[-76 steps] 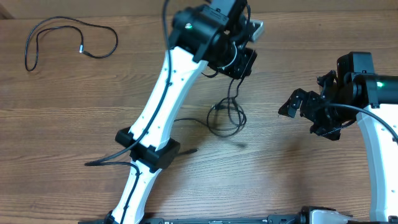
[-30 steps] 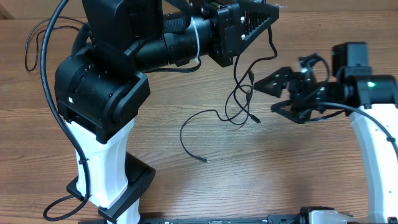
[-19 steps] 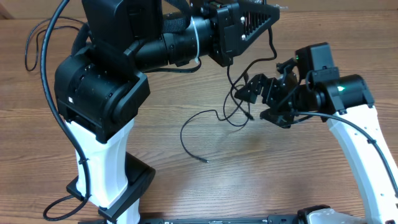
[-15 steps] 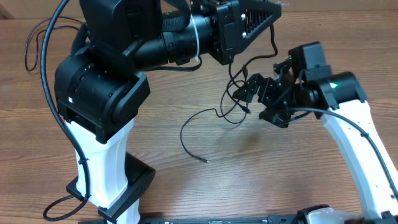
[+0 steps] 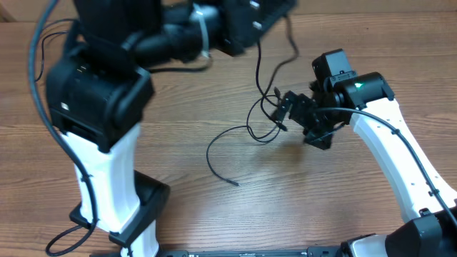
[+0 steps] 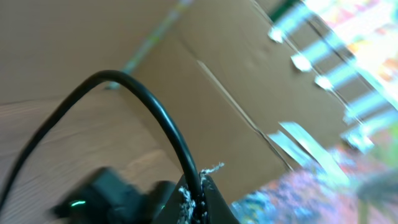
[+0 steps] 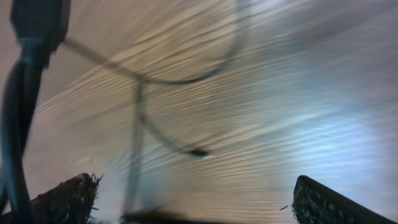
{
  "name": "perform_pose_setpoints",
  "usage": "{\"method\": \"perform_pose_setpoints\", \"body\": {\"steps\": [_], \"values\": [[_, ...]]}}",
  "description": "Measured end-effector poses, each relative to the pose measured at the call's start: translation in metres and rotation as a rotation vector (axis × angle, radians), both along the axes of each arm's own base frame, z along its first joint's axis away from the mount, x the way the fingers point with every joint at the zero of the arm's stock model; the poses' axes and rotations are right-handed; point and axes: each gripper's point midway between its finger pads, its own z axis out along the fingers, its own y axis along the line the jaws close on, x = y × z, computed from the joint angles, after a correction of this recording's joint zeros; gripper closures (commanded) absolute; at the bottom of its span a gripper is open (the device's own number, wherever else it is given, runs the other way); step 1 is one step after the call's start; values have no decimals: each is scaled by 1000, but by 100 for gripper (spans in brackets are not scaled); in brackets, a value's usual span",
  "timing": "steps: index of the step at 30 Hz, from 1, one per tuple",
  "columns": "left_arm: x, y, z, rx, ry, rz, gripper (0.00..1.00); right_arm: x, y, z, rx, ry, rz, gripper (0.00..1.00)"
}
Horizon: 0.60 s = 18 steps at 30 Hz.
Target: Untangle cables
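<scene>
Wood-grain tabletop (image 5: 407,43) is spread under everything. The right gripper (image 7: 196,205) is held wide open and empty beside the knot of the cables (image 5: 265,123); one strand is clamped high by the closed left gripper (image 6: 200,194). If a thin loop is missed while lifted, the knot may be pulled tighter. No containers are seen.

Overhead: even light, soft shadows on the table (image 5: 214,214), sharp. Both wrist views heavily motion-blurred; right wrist shows bluish glare, left wrist blown-out highlights.
</scene>
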Motion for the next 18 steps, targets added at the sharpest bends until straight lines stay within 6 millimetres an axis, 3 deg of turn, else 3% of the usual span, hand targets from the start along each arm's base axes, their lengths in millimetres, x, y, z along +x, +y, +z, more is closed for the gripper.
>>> {"method": "perform_pose_setpoints", "body": {"steps": [5, 9, 18], "values": [[35, 52, -18, 2, 133, 158, 96, -4, -43, -13, -186, 41, -113, 0], [50, 88, -22, -17, 186, 228, 96, -6, -62, -25, -260, 57, -160, 0], [57, 125, -47, -6, 326, 310, 96, -9, -71, -34, -298, 70, -179, 0]]}}
